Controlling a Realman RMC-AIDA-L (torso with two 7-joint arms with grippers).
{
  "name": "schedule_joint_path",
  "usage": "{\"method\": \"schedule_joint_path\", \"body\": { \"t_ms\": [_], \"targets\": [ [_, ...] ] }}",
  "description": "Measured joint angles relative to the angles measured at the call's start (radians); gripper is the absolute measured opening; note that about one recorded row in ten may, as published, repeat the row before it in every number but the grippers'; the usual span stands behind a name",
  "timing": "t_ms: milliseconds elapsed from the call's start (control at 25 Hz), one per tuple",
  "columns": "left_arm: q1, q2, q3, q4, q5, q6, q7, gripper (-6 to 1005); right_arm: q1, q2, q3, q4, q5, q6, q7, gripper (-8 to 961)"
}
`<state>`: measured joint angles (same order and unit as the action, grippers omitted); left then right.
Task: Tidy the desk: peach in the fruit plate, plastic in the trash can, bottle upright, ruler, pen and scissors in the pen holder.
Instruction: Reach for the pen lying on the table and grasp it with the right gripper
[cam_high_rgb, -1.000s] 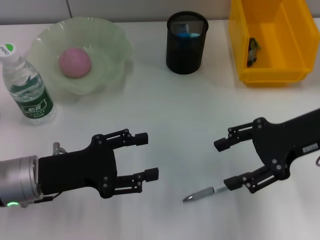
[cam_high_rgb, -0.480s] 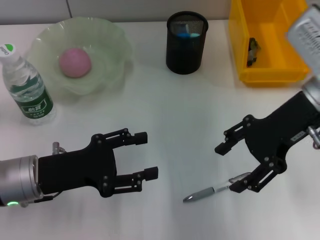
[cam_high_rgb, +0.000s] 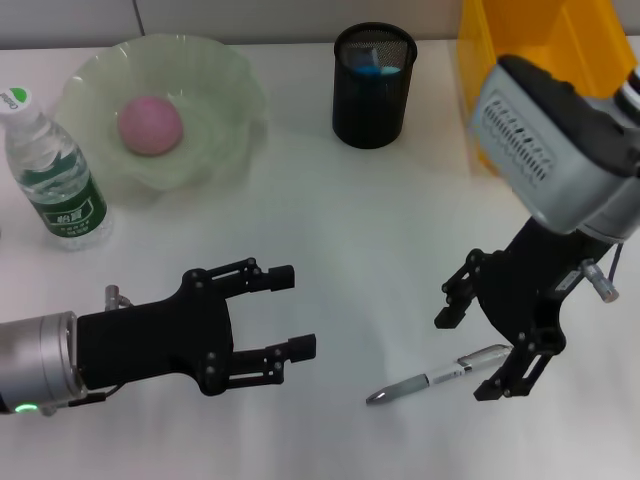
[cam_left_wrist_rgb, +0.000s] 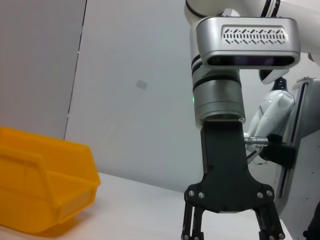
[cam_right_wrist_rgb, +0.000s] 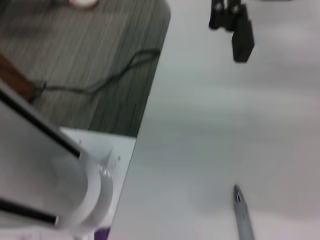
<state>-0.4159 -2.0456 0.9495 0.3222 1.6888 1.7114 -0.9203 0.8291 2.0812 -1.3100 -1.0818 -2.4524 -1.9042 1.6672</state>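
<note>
A grey pen (cam_high_rgb: 435, 378) lies on the white table near the front right; it also shows in the right wrist view (cam_right_wrist_rgb: 243, 216). My right gripper (cam_high_rgb: 468, 355) points down over the pen's rear end, open, one finger on each side of it, holding nothing. My left gripper (cam_high_rgb: 295, 311) is open and empty, low over the table left of the pen. A pink peach (cam_high_rgb: 150, 125) lies in the green plate (cam_high_rgb: 225, 95). The bottle (cam_high_rgb: 55, 175) stands upright at the left. The black mesh pen holder (cam_high_rgb: 373, 90) holds blue items.
The yellow bin (cam_high_rgb: 540, 25) at the back right is largely covered by my right arm's grey wrist housing (cam_high_rgb: 555, 150); it also shows in the left wrist view (cam_left_wrist_rgb: 40, 190). The right wrist view shows the table's edge (cam_right_wrist_rgb: 145, 120) with floor beyond.
My right arm has swung its wrist up and turned the gripper downward over the pen, now covering the yellow bin. The pen and the left arm have not moved.
</note>
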Motion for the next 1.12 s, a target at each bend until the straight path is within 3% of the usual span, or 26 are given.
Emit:
{"method": "schedule_joint_path", "body": {
  "t_ms": [480,880,1120],
  "targets": [
    [-0.004,-0.002,-0.007,0.0,0.0,-0.009,0.0,783,0.036,0.007,-0.221,-0.017,-0.052,0.067,0.041,813],
    [-0.003,-0.002,-0.009,0.0,0.0,-0.021,0.0,782,0.049,0.01,-0.337,-0.021,-0.053,0.114,0.049,788],
    [-0.001,-0.002,-0.01,0.0,0.0,-0.022,0.0,782,0.049,0.011,-0.391,-0.021,-0.052,0.144,0.06,609]
  ]
}}
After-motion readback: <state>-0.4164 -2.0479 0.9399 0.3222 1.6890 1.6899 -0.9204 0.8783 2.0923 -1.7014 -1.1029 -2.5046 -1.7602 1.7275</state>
